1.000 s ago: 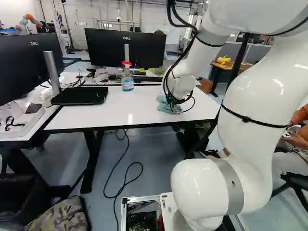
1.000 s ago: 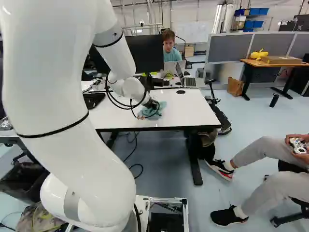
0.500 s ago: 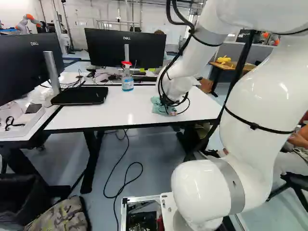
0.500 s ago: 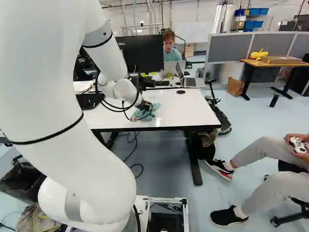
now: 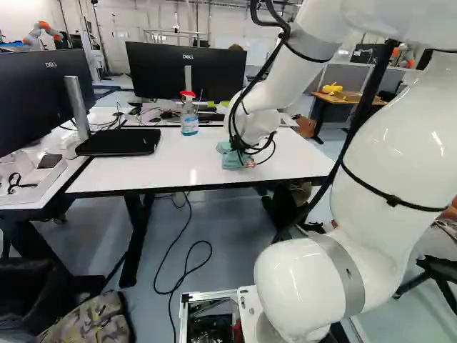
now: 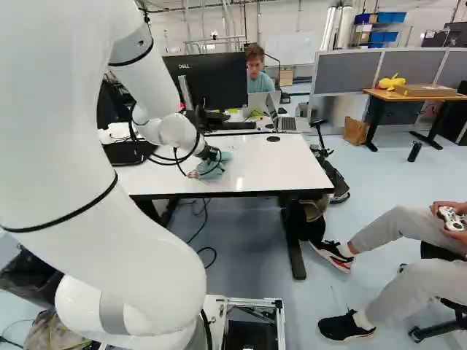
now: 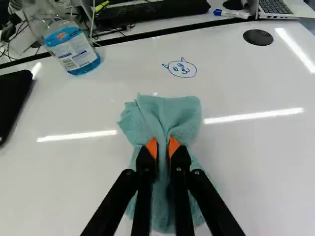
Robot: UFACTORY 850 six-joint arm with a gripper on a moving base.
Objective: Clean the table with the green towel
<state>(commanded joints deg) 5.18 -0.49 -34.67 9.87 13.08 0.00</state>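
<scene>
In the right base view my gripper (image 6: pixel 209 154) is low over the white table (image 6: pixel 277 164), at the green towel (image 6: pixel 216 169). The wrist view shows the gripper (image 7: pixel 163 147) shut on the towel (image 7: pixel 179 115), a fold of cloth pinched between its orange pads. The towel lies bunched on the table, spread ahead of the fingers and beneath them. A small blue drawing of a face with horns (image 7: pixel 181 69) is on the tabletop ahead of the towel. In the left base view the towel (image 5: pixel 233 158) shows beneath the wrist.
A spray bottle with blue liquid (image 5: pixel 189 118) stands toward the table's back, left of the arm. A black flat object (image 5: pixel 118 142) and monitors (image 5: pixel 184 75) are farther left and behind. A laptop (image 6: pixel 287 122) sits beyond the back edge. Another robot (image 5: pixel 41 33) is far off.
My arm has swung to the left in both base views, and the held towel has slid left along the tabletop with it. The base has not moved.
</scene>
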